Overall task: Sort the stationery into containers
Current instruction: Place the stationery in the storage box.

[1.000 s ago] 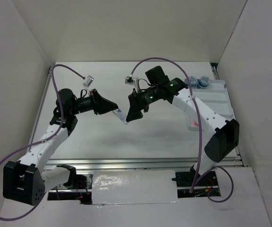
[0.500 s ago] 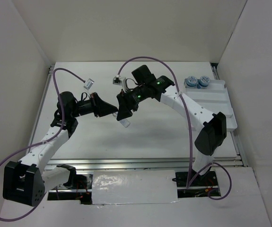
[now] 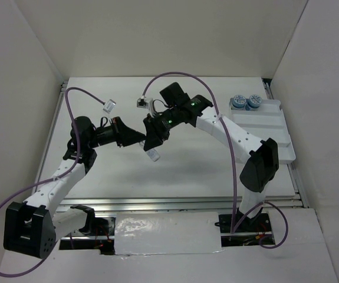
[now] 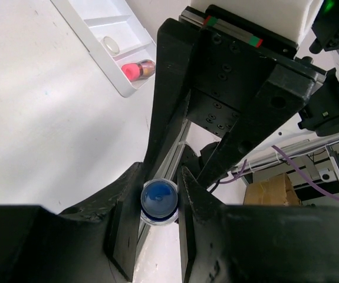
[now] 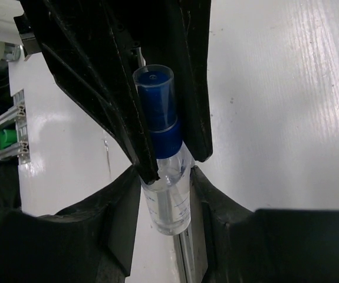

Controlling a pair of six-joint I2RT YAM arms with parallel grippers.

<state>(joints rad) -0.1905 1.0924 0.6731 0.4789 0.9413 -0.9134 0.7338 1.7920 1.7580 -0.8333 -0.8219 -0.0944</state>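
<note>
A small clear bottle with a blue cap [image 5: 168, 197] hangs in mid-air between both grippers. My left gripper [image 4: 159, 180] is shut on its cap end [image 4: 160, 201], and my right gripper [image 5: 166, 177] is shut on its clear body. In the top view the two grippers, left [image 3: 141, 141] and right [image 3: 151, 147], meet left of the table's centre, with the bottle's base [image 3: 152, 155] poking out below. The white compartment tray [image 3: 266, 127] lies at the right edge, with two round blue pots [image 3: 245, 102] at its far end. In the left wrist view the tray [image 4: 92, 36] holds a pink tube [image 4: 137, 69] and a translucent ring [image 4: 110, 44].
White walls enclose the table on three sides. An aluminium rail [image 3: 181, 203] runs along the near edge by the arm bases. Purple cables [image 3: 175, 75] loop above both arms. The right forearm [image 3: 234, 135] stretches between the tray and the table's middle.
The right arm has swung left to meet the left gripper, and its jaws have shut on the bottle's body. The left gripper has kept its hold on the cap end.
</note>
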